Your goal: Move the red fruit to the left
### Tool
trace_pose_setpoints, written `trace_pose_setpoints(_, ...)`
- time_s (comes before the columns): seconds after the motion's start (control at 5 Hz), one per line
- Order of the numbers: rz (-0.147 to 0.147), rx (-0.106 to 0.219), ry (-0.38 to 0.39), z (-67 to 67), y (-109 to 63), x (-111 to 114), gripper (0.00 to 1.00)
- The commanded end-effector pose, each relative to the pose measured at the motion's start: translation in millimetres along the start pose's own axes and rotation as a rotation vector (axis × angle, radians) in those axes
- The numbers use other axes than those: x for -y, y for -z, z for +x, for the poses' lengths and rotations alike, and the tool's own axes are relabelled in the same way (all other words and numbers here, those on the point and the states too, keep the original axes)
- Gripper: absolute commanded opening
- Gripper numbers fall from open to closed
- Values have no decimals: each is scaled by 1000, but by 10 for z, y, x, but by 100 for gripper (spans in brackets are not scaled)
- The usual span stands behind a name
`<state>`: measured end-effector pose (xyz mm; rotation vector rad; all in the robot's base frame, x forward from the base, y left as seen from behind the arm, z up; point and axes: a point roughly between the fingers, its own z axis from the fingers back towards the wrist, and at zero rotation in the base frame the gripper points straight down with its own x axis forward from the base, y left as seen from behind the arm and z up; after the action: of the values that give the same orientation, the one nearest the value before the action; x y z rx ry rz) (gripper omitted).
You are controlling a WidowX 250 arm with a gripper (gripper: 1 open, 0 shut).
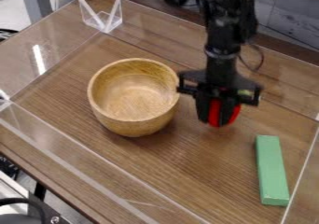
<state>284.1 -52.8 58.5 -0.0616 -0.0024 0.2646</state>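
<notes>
jaws around red fruit [222, 112], wooden bowl [133, 97] beside

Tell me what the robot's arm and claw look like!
The arm is black and chunky, with a thin dark cable looping beside it. At its tip the gripper is black too: a wide crossbar with two thin fingers pointing down like a fork.

Red fruit [222, 112] mostly hidden between jaws; arm [225, 8] cut off at top edge.
</notes>
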Motion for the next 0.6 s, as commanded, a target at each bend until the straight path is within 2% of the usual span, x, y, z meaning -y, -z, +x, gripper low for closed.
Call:
trace_pose_setpoints(0.0, -38, 111, -76, 106, -522, -88, 0)
trace_pose_setpoints(0.2, -54, 140, -90, 201, -778, -223, 0)
trace_pose_setpoints(0.4, -61, 161, -96, 247, -943, -396, 0)
